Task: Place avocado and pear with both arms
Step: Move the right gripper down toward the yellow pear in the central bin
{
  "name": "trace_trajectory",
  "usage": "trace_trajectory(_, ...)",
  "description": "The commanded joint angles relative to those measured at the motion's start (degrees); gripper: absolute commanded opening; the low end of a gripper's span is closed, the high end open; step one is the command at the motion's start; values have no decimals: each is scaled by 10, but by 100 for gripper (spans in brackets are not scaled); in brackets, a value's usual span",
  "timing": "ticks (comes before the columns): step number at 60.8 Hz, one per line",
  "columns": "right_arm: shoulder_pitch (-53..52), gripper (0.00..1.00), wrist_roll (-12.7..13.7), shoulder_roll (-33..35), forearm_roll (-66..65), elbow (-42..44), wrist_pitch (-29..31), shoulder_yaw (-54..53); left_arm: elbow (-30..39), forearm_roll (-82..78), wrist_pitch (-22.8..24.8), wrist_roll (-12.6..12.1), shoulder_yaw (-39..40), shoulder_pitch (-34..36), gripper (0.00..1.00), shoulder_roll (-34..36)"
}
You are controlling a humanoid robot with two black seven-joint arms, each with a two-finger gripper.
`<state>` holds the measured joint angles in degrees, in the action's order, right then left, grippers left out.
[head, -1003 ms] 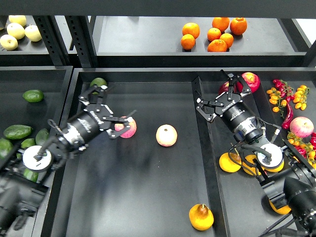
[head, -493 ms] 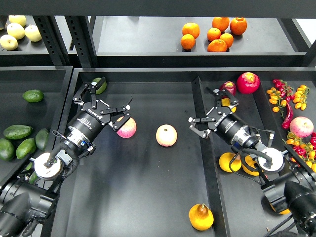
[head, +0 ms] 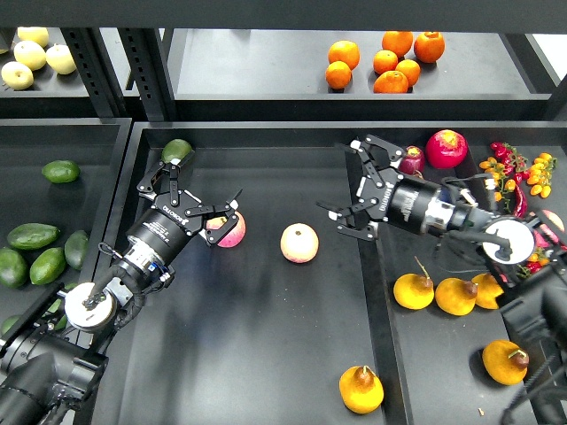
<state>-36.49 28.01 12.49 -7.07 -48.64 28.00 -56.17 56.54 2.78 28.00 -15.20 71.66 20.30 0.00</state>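
The avocado (head: 177,149) is green and lies in the far left corner of the middle tray (head: 266,354). My left gripper (head: 198,191) is open and empty, just on the near side of the avocado, next to a pink-yellow apple (head: 229,230). The pear (head: 361,390), orange-yellow with a brownish top, stands at the near right of the middle tray, far from both grippers. My right gripper (head: 347,188) is open and empty over the wall between the middle tray and the right tray.
A second apple (head: 299,243) lies mid-tray, left of my right gripper. The left bin holds several avocados (head: 33,236). The right tray holds orange-yellow pears (head: 414,290) and red fruits; small peppers lie in the next tray to the right. Oranges (head: 390,81) and pale pears (head: 35,53) sit on the back shelf.
My right gripper has moved toward the back and turned, still at the tray wall, uncovering the pears in the right tray. My left arm has shifted and its gripper stays near the apple.
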Motion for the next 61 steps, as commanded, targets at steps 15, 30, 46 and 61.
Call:
trace_trajectory(15, -32, 99, 0, 82, -7, -33, 0, 170, -2, -1, 0, 0, -7, 0, 99, 0)
trace_trajectory(30, -83, 99, 0, 124, -36, -35, 0, 312, -2, -1, 0, -1, -13, 0, 99, 0)
trace_trajectory(46, -88, 99, 0, 124, -74, -28, 0, 408, -3, -1, 0, 0, -13, 0, 99, 0)
trace_trajectory(61, -82, 99, 0, 118, -80, -27, 0, 446, -6, -1, 0, -1, -13, 0, 99, 0)
